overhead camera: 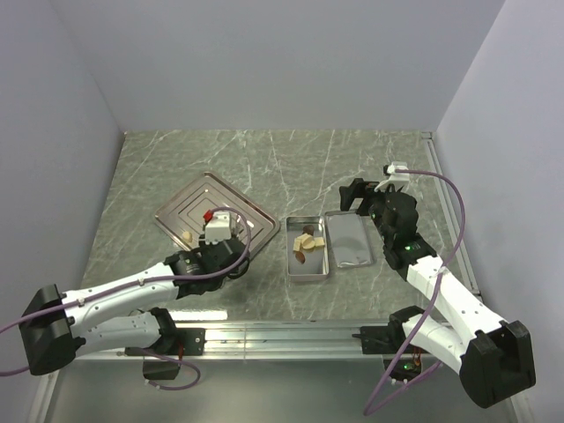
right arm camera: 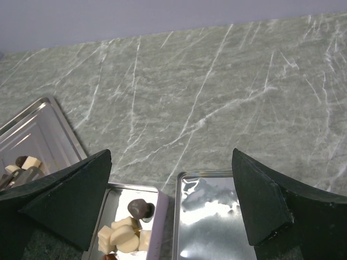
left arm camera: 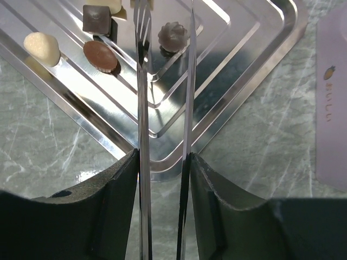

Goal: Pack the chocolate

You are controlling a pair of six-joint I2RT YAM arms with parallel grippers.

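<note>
The grey-veined counter (overhead camera: 264,159) carried a ridged steel tray (overhead camera: 189,204) left of centre. An open tin (overhead camera: 308,270) stood just right of it. The tin's lid (overhead camera: 348,240) lay silver side up along the tin's right edge. The left arm's wrist hung over the tray's lower right part and hid it in the top view.

Some chocolate (overhead camera: 307,245) lay in the upper half of the tin: cream lumps with a dark one. More lay on the tray, in the upper left of the left wrist view: a cream lump (left arm camera: 42,47), a brown oval (left arm camera: 100,55) and a dark square (left arm camera: 97,19). A grey-brown rosette (left arm camera: 173,37) lay at top centre.

The left pincer (left arm camera: 166,13) was closing, its two thin blades parallel with a narrow gap. The rosette showed in that gap, close against the right-hand blade and clear of the other. I could not tell whether it touched.

The right pincer (overhead camera: 359,196) was spread wide and empty over the lid's upper end. In the right wrist view, the tin's chocolate sat at lower left, just beside one finger (right arm camera: 70,200).
</note>
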